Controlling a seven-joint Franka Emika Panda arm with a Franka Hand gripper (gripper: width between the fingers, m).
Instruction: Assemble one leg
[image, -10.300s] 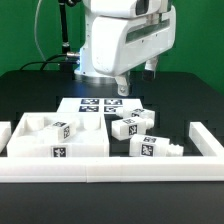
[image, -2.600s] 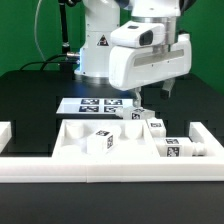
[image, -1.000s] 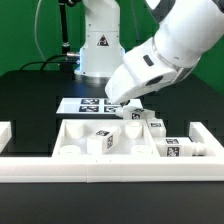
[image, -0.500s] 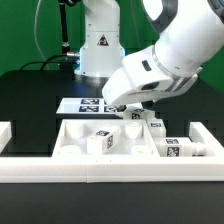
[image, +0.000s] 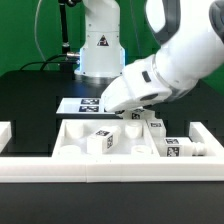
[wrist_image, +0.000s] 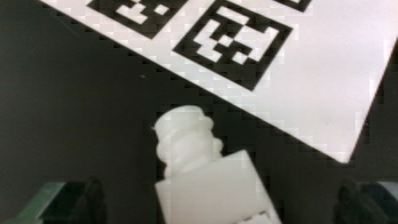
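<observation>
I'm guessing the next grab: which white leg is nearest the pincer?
The leg directly below the pincer, beside the marker board. The wrist view shows it between the open fingers. The other legs lie nearer the exterior camera.

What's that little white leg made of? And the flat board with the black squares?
The leg looks like hard white plastic: smooth, matte, with moulded ridges on its peg end. The marker board seems a thin stiff sheet, plastic or card, I can't tell which: flat, matte white, with printed black tags.
</observation>
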